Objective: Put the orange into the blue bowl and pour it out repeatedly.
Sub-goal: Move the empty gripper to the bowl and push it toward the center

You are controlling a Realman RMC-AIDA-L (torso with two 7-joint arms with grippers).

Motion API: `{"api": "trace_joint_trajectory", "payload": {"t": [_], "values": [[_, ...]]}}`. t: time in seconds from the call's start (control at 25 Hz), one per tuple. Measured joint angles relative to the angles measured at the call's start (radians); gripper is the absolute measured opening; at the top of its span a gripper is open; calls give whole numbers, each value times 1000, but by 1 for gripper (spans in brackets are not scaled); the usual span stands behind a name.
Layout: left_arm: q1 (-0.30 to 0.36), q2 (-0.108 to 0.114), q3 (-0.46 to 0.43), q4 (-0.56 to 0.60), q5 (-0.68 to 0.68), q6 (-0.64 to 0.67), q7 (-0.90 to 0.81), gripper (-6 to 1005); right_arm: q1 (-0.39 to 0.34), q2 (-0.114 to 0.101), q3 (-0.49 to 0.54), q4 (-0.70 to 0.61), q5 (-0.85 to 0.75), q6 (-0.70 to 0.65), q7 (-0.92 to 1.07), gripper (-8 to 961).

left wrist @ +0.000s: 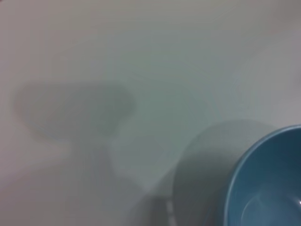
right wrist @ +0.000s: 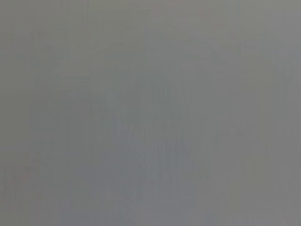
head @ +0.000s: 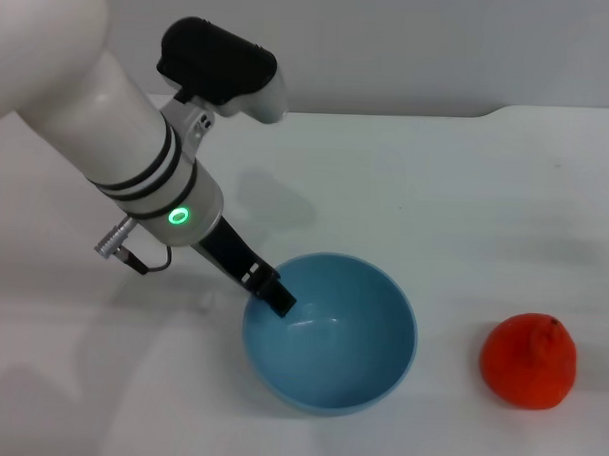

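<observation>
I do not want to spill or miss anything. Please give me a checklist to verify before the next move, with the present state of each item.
1. The blue bowl is upright on the table: ok.
2. Bowl is empty: ok, nothing lies inside.
3. The orange is in the bowl: not ok, it lies on the table to the robot's right of the bowl, apart from it.
4. The left gripper is at the bowl's rim: ok.
5. Firm hold on the rim: cannot tell.
6. Right gripper ready: cannot tell, not in view.
</observation>
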Motion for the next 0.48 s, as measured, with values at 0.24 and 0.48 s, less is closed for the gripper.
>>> {"api": "trace_joint_trajectory", "payload": {"t": [0.24, 0.48], "values": [[-1, -2, 49, -21, -17, -13, 0, 685, -1, 0, 0, 0, 1, 0, 0, 569], [3, 1, 57, -23, -58, -15, 0, 650, -3, 0, 0, 0, 3, 0, 0, 569]]}}
